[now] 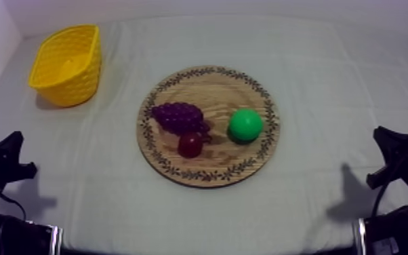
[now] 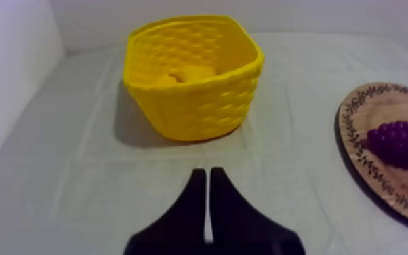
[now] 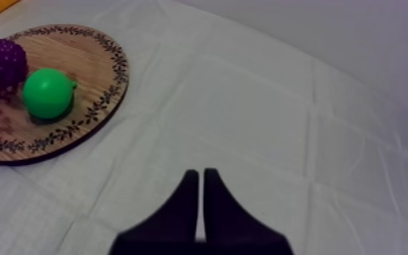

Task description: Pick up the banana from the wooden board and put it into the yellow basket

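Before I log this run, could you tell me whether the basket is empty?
Not empty: a yellow lump, likely the banana, lies inside the basket. The board bears only grapes, a small red fruit and a pear.

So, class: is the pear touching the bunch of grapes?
Apart. The top view shows bare board between the pear and the bunch of grapes.

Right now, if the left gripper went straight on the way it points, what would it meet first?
Probably the yellow basket, at its near wall; only bare cloth lies between, though depth is unclear.
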You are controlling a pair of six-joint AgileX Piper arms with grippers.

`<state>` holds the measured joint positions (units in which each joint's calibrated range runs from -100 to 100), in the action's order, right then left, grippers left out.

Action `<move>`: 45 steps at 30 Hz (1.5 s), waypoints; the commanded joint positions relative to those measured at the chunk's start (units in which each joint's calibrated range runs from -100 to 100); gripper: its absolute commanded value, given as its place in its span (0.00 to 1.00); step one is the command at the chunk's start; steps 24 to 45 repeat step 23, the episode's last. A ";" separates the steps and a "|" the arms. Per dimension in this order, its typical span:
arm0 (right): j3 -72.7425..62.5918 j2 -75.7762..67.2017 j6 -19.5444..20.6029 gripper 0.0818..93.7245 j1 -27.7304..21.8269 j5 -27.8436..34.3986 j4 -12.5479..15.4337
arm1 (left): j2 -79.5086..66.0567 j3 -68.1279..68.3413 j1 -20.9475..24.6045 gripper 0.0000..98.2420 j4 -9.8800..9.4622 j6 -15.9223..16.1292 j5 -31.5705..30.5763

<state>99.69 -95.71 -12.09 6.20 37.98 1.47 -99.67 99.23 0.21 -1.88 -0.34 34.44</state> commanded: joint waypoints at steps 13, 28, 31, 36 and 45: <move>-0.03 -0.04 0.00 0.00 0.00 0.00 0.02 | -0.07 0.10 -0.03 0.00 -0.05 -10.44 -0.24; -0.03 -0.04 0.00 0.00 0.00 0.00 0.02 | -0.07 0.10 -0.03 0.00 -0.05 -10.43 -0.24; -0.03 -0.04 0.00 0.00 0.00 0.00 0.02 | -0.07 0.10 -0.03 0.00 -0.05 -10.43 -0.24; -0.03 -0.04 0.00 0.00 0.00 0.00 0.02 | -0.07 0.10 -0.03 0.00 -0.05 -10.43 -0.24; -0.03 -0.04 0.00 0.00 0.00 0.00 0.02 | -0.07 0.10 -0.03 0.00 -0.05 -10.43 -0.24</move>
